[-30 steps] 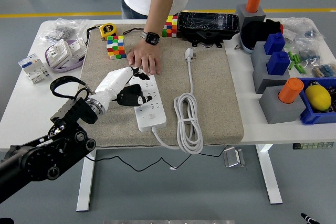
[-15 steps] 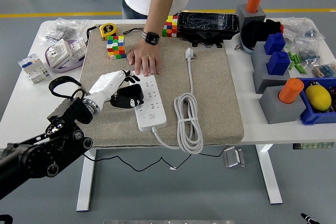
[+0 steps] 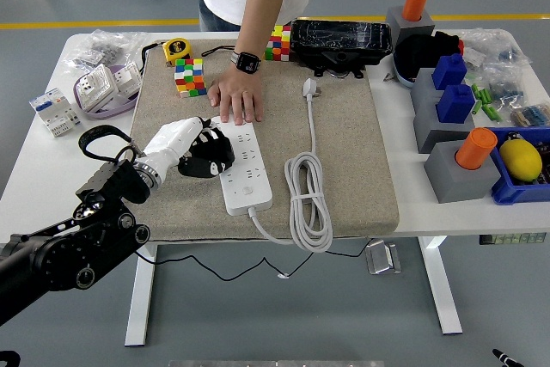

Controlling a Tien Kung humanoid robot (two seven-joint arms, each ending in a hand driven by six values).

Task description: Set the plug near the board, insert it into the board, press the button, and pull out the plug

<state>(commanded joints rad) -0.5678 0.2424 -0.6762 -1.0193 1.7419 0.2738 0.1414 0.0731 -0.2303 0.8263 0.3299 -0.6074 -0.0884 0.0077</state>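
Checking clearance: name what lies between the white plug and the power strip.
In the head view, only bare beige mat separates the white plug from the power strip; the person's hand rests at the strip's far end.

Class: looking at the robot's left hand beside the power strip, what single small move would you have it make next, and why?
Probably slide the left hand rightward onto the white power strip. Its curled fingers sit at the strip's left edge, seemingly empty. The white plug lies far off on the mat, while a person's hand steadies the strip's far end.

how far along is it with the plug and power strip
Early, by the look of it. The white plug lies loose on the mat, not in the power strip. The left hand sits beside the strip, fingers curled, holding nothing, while a person's hand steadies its far end. Inserting, pressing and pulling all seem left.
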